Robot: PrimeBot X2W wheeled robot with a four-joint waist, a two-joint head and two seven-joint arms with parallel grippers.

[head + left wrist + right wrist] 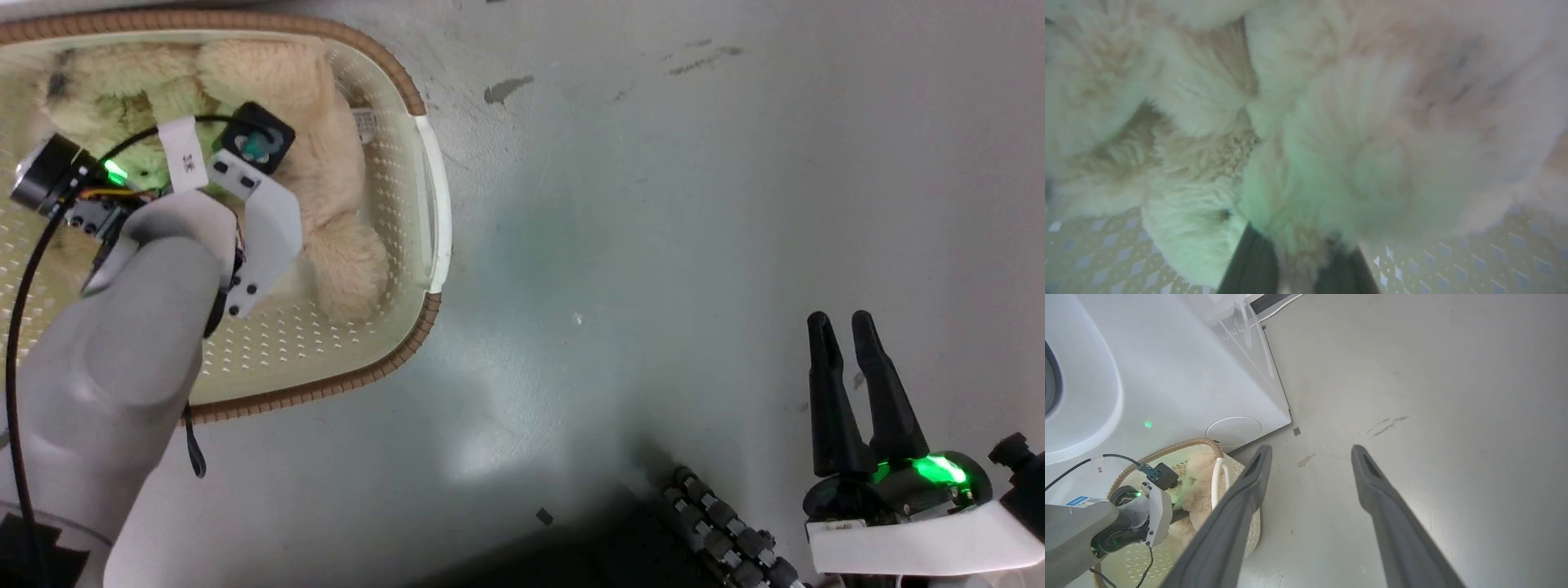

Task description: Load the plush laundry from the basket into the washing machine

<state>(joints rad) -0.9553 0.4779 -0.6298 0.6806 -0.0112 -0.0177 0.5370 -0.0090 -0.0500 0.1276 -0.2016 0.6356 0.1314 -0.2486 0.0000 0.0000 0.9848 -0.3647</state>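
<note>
The left end effector (pixel 1295 241) is reaching down into the basket (pixel 433 214), which is sitting on the floor (pixel 669 212) in the upper left of the head view. In the left wrist view its two dark fingers (pixel 1249 261) are rising from the bottom edge with only a narrow gap. A tuft of the plush laundry (pixel 326 155) is sitting pinched between them, so the end effector is looking closed on the fur, low on the bundle near the perforated basket bottom. The plush is lying wholly inside the basket, filling its upper part in the head view. Biting a small fold rather than the broad body is likely giving the fingers something narrow enough to hold. The right end effector (pixel 841 320) is hovering at the lower right, fingers apart and empty over bare floor, probably parked out of the lift's path. In the upper left of the right wrist view, the washing machine (pixel 1167 375) is standing just behind the basket, so the carry is looking short.
</note>
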